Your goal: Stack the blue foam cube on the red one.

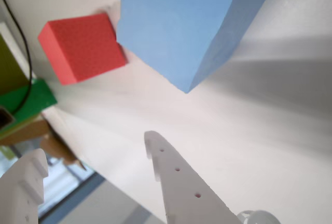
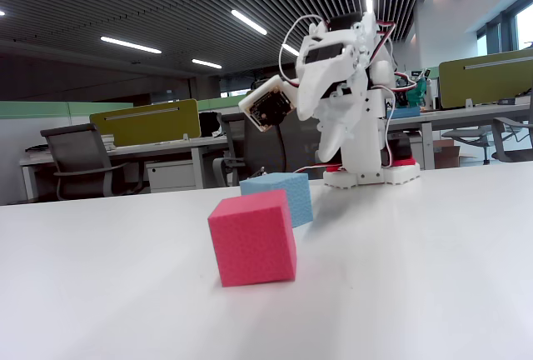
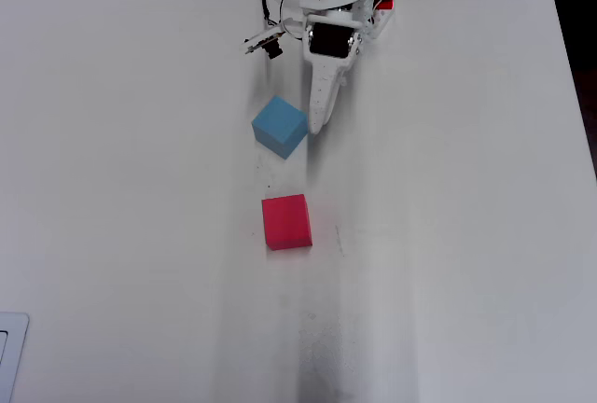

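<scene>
- In the fixed view we see the red cube (image 2: 253, 237) nearest, pinkish, finely pitted, sharp-edged, flat on the white table (image 2: 433, 277).
- Behind it, at about 1 o'clock and apart, sits the blue cube (image 2: 281, 196), pale sky blue and speckled.
- Overhead, blue (image 3: 280, 127) lies at 12 o'clock of red (image 3: 286, 222).
- Our gripper (image 1: 96, 159) hangs just beside blue with fingers spread, holding nothing.

The arm (image 2: 350, 102) is white printed plastic with black motor blocks, looped white and red cables and a red-edged base. Its finger (image 1: 181, 182) shows three small holes, possibly for screws.
</scene>
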Controlling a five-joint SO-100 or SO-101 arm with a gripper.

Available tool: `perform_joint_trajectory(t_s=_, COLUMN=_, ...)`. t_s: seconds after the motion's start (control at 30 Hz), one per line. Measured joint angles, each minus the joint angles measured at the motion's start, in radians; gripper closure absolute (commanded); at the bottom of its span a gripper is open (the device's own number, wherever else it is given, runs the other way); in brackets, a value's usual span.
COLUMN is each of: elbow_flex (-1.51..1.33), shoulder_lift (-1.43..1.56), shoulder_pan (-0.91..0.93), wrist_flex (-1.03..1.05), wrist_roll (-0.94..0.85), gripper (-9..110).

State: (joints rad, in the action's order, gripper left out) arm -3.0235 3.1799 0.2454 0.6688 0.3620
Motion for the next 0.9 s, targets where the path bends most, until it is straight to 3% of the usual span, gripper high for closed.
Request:
perform_joint_trajectory(t_s=0.1, elbow_flex=0.000, shoulder_lift=0.000, shoulder_pan=-0.008, wrist_flex=0.000, wrist_roll=0.000, gripper=79)
perform_joint_trajectory(t_s=0.37, elbow_flex=0.005, shoulder_lift=0.000, shoulder_pan=-0.005, wrist_flex=0.017, wrist_roll=0.000, gripper=78)
perform_joint_trajectory(t_s=0.63, elbow_flex=0.287, shoulder_lift=-0.094, shoulder_pan=0.087, wrist_flex=0.319, wrist_roll=0.000, gripper=72)
perform_joint_trajectory(t_s=0.9, elbow_flex=0.558, shoulder_lift=-0.445, shoulder_pan=0.173, wrist_flex=0.472, wrist_roll=0.035, gripper=64)
